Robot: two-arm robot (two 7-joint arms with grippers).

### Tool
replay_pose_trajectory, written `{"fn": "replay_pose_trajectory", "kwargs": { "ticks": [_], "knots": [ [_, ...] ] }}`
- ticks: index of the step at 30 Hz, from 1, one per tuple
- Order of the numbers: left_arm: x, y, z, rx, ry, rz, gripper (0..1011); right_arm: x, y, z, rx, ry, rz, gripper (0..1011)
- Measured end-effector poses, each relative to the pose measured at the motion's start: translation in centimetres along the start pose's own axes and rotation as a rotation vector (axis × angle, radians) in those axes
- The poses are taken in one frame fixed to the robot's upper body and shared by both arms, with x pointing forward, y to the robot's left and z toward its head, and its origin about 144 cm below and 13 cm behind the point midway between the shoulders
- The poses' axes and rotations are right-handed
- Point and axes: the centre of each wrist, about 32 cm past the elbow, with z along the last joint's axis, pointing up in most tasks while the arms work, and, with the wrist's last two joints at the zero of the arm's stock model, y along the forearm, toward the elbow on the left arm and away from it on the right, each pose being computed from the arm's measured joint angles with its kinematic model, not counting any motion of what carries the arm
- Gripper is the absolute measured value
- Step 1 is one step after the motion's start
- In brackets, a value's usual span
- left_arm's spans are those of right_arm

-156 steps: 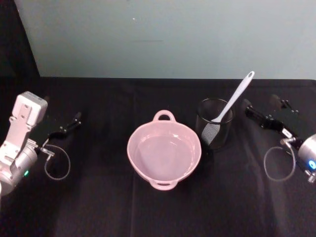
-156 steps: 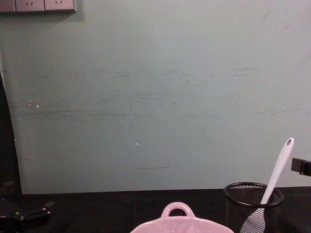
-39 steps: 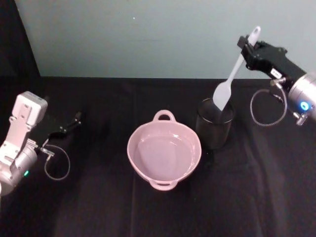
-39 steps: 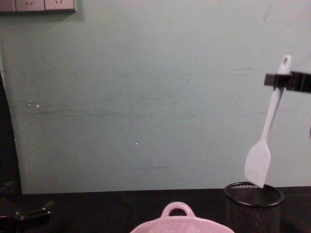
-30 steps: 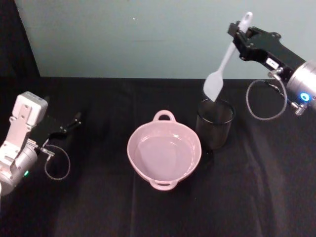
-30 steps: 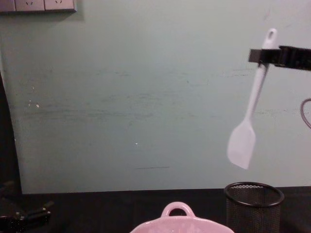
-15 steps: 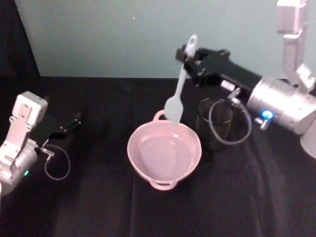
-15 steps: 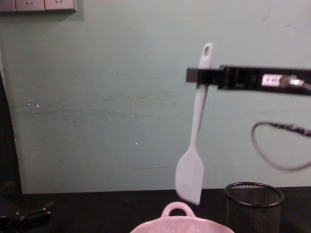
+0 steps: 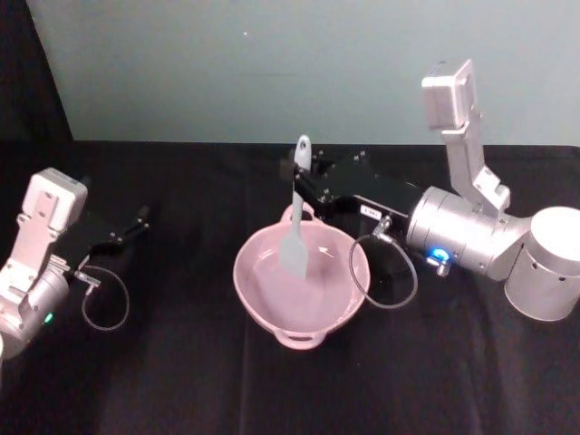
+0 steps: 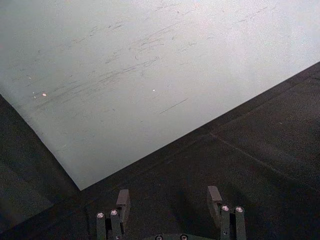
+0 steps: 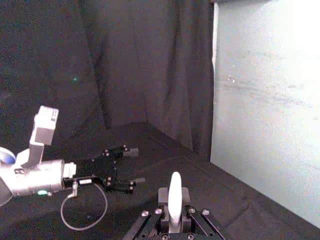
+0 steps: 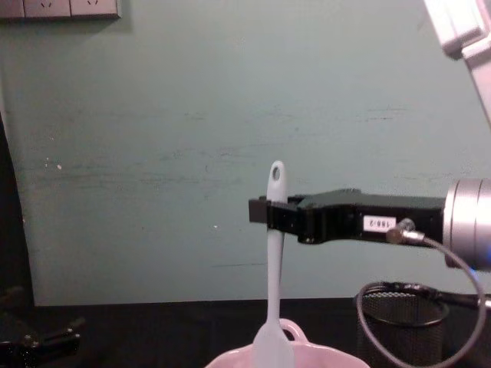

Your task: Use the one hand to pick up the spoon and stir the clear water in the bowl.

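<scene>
My left gripper (image 9: 134, 223) lies idle at far left, fingers apart. Centre: pink bowl (image 9: 246, 281), white spoon (image 9: 296, 237) blade-down inside it, pinched high on its handle by my right gripper (image 9: 300, 178). Light, stiff, likely slippery plastic.

Black cloth-covered table (image 9: 181, 362) against a scuffed pale green wall (image 9: 227, 72), black wire-mesh cup (image 12: 406, 331) on the table's right part, white wall sockets (image 12: 57, 8) high on the wall's left, black curtain (image 11: 125, 65) beside the wall.
</scene>
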Motion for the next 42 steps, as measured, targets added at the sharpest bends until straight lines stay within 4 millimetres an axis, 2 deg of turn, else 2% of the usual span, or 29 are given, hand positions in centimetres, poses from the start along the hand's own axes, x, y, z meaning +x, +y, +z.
{"fn": "replay_pose_trajectory", "kwargs": {
  "ticks": [27,42],
  "knots": [
    [0.00,0.00,0.00,0.000,0.000,0.000,1011,-0.05,0.09,-0.17,-0.002,0.000,0.001,129],
    [0.00,0.00,0.00,0.000,0.000,0.000,1011,-0.71,-0.42,-0.52,0.029,-0.100,0.063,129]
  ]
}}
